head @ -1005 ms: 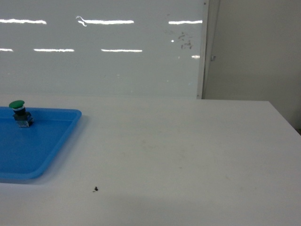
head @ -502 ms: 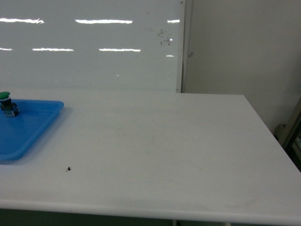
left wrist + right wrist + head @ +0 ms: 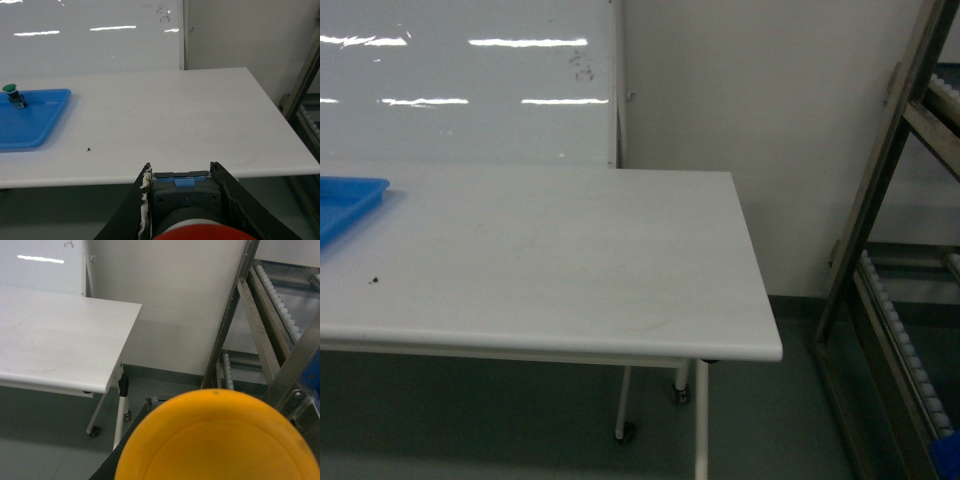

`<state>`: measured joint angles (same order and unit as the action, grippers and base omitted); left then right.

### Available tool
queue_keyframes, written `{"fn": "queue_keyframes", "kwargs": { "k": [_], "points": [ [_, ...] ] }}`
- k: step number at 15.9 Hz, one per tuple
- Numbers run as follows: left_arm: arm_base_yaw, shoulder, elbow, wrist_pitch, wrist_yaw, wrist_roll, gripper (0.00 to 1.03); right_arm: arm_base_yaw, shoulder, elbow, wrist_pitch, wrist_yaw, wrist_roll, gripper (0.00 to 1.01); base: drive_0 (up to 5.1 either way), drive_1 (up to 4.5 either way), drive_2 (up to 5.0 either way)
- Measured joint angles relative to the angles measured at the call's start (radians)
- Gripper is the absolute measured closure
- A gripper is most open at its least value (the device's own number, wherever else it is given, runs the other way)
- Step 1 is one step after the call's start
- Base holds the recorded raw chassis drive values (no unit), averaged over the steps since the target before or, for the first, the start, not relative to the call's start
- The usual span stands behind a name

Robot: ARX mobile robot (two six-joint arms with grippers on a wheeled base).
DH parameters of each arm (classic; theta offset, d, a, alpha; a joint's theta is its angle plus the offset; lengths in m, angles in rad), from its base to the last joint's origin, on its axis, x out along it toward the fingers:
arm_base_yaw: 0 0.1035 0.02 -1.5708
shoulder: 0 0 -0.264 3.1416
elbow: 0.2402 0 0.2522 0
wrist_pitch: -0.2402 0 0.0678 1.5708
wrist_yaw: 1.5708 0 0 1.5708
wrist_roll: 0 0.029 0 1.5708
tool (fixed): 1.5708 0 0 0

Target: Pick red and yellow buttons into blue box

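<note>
Red cap (image 3: 200, 232) clamped between the left gripper (image 3: 182, 200) fingers, switch block gripped on both flanks; yellow-orange cap (image 3: 217, 440) filling the right wrist view, apparently held, though the right gripper's fingers barely visible, so grip hard to confirm. Both buttons off the white table (image 3: 550, 260), green button (image 3: 11, 92) left on the shallow tray (image 3: 35, 130). Carrying step, probably: blue box nowhere clearly visible. Next: locate the crate, bring each gripper over its rim, release inside.

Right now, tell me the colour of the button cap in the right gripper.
Yellow-orange. The button cap fills the lower right wrist view, where it shows best.
</note>
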<state>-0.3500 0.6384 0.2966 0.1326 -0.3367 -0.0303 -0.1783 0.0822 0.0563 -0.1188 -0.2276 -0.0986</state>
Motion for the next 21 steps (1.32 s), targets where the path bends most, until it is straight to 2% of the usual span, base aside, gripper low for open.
{"fn": "queue_keyframes", "kwargs": {
  "k": [21],
  "points": [
    [0.0,0.0,0.0,-0.002,0.0,0.0,0.76,0.0,0.0,0.0,0.001,-0.001,0.0,0.75,4.6,-3.87,-0.8]
  ]
}}
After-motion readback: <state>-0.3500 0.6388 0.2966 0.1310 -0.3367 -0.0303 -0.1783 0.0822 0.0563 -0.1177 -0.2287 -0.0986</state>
